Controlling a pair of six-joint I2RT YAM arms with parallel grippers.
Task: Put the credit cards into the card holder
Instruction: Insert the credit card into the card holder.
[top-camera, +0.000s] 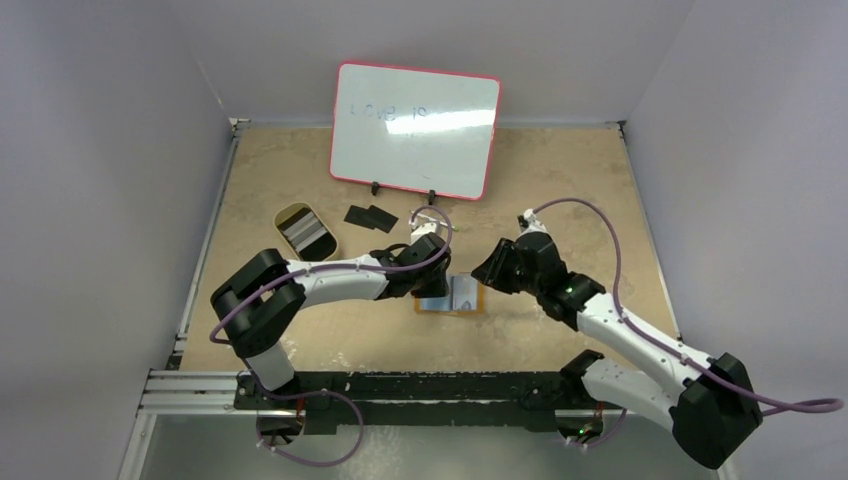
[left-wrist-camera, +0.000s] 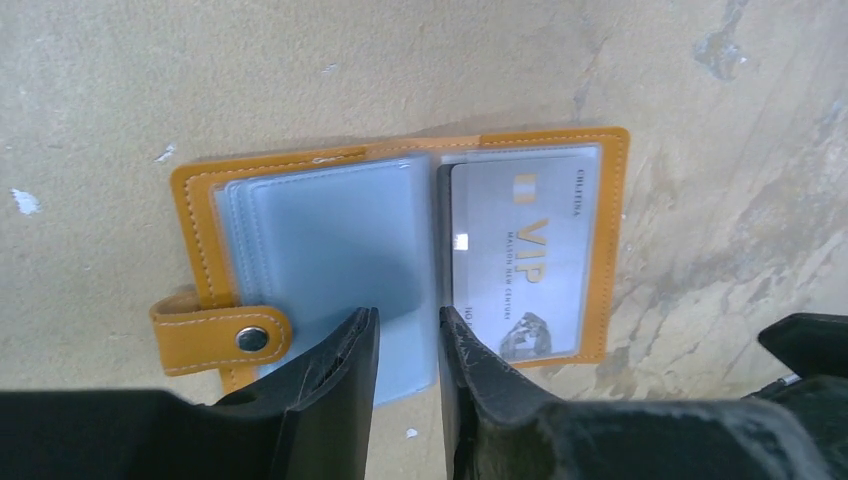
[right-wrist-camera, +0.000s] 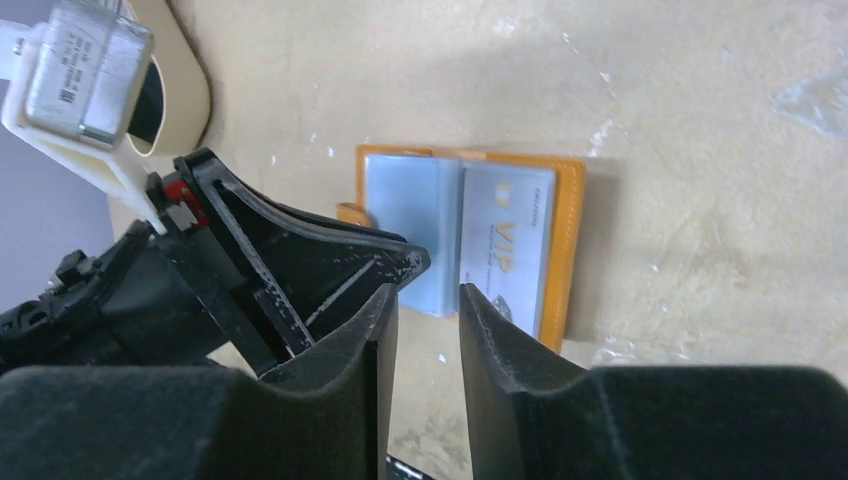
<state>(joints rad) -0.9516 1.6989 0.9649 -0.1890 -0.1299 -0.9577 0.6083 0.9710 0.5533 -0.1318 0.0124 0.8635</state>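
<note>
Currently we find the card holder (top-camera: 466, 296) lying open and flat on the table (top-camera: 560, 190), toward the near side, between the two grippers. From the left wrist camera:
- Its orange leather-like cover faces down.
- The snap tab (left-wrist-camera: 222, 338) sticks out at the lower left.
- A stack of bluish clear sleeves (left-wrist-camera: 320, 250) covers the left half.
- A pale silvery VIP card (left-wrist-camera: 520, 260) with gold lettering sits in the right-hand sleeve, seen through the plastic.

The left gripper (top-camera: 432, 290) is at the holder's left side. Its jaws are parted by a narrow gap and set over the lower edge of the left sleeve stack, close to the spine. Nothing is clamped between them. We cannot tell whether a fingertip touches the plastic.

The right gripper (top-camera: 482, 275) stands just beside the holder's far right corner. In its own camera the jaws are released, with a clear gap between them, through which the edge of the left sleeve stack and the table show.

Two black cards (top-camera: 370, 216) lie overlapping, well apart from the holder, in front of the whiteboard (top-camera: 415, 130). An oval tin dish (top-camera: 280, 215) sits to their left, and it holds something striped that is too small to identify.
</note>
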